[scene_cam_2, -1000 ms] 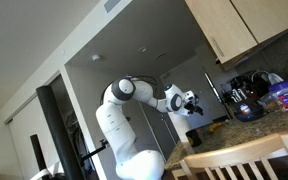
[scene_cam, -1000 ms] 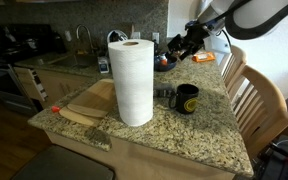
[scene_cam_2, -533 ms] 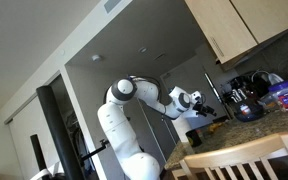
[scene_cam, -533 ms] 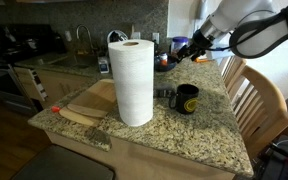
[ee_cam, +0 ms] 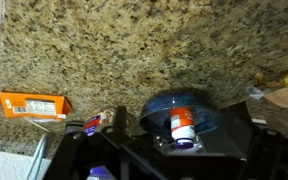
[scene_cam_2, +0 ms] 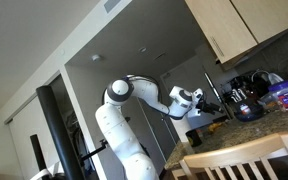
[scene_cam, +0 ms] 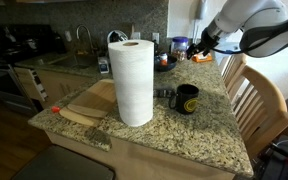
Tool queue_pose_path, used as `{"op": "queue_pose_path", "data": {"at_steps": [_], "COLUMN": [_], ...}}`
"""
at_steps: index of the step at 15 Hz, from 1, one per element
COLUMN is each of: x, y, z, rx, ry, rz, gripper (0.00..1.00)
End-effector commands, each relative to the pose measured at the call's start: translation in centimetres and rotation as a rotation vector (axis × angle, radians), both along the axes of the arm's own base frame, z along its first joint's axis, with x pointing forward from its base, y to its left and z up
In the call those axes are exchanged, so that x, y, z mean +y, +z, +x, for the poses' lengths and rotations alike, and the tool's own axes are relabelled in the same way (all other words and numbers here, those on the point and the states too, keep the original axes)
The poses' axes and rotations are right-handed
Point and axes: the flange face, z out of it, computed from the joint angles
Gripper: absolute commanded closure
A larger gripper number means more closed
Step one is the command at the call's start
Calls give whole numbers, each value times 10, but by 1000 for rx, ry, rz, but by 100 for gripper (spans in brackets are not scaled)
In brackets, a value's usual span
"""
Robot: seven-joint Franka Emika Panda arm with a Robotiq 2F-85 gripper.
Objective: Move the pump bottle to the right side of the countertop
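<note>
1. Since a second ago, the gripper [scene_cam: 201, 45] has swung along the far edge of the countertop [scene_cam: 184, 135], from above the blue bowl toward the orange packet, and the arm has shifted in both exterior views.
2. Its jaws are open; they are dark and blurred in an exterior view, and the wrist view shows only dark gripper parts at the bottom.
3. A clear jar with a purple lid [scene_cam: 179, 45] seems to stand by the far edge, just beside the gripper, but it is too small to be sure.
4. Below the wrist camera lie a blue bowl [ee_cam: 181, 112] holding a small orange-and-white container and an orange packet [ee_cam: 32, 105].
5. Risk: descending here, the gripper could knock the bowl or tip the jar, since they crowd together.
</note>
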Motion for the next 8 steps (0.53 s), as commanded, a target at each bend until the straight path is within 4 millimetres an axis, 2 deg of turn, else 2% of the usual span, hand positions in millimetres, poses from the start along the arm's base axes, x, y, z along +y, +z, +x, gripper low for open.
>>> {"op": "queue_pose_path", "data": {"at_steps": [1,3,4,6,8], "x": [0,0,9,9,22], "y": [0,0,5,35,62], "z": [0,0,-3,7,29], "rx": [0,0,1,-100,-168], "ry": [0,0,-31,-145,-234], "rz": [0,-1,-12,-9,41], "gripper": [0,0,0,0,0]}}
